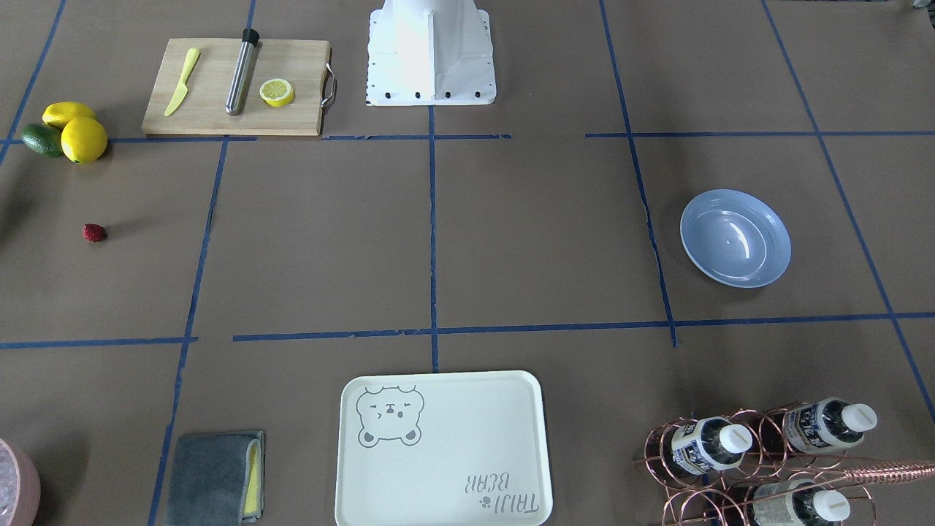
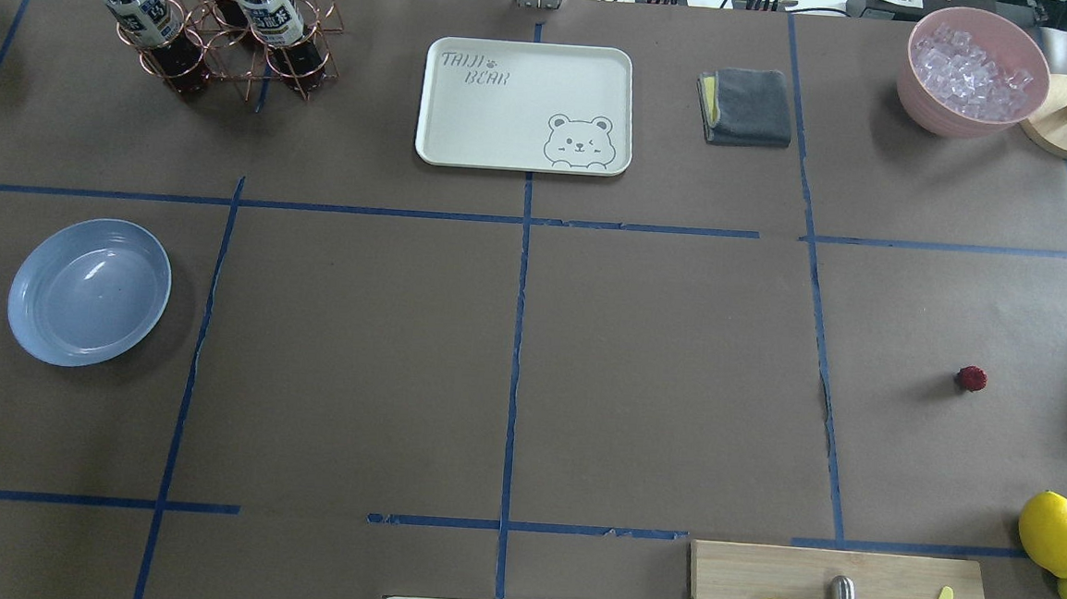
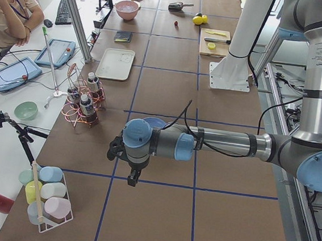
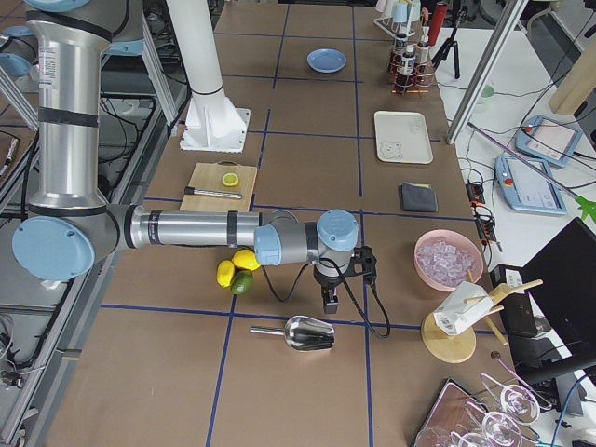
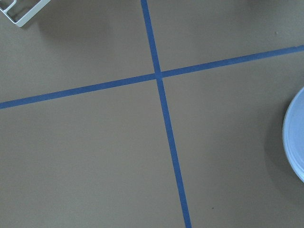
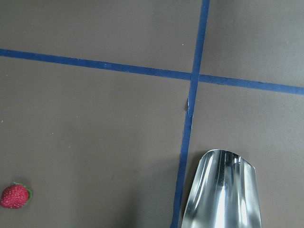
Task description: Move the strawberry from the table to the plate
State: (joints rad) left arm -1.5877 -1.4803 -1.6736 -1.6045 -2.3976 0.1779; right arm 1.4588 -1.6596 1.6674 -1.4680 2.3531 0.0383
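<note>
Before the pick: my right claw [image 4: 331,303] hangs over the bench [image 2: 659,363] while the strawberry [image 6: 15,196] lies free off to one side.

With only the side camera on it, I cannot tell how wide the right claw stands, though it holds nothing. Its wrist camera shows no fingers, only a steel scoop [image 6: 223,190] at the lower edge and the berry in the bottom-left corner, near the claw but not under it. I judge the reach has not begun. The next move calls for bringing the claw over the berry, with the jaws wider than the small bumpy fruit, then descending straight. The left claw [image 3: 134,178], its opening equally unreadable, hangs beside the empty light-blue plate [image 2: 89,292]. The plate sits well apart from the berry, toward the bench's opposite end, so a long carry should follow.
</note>
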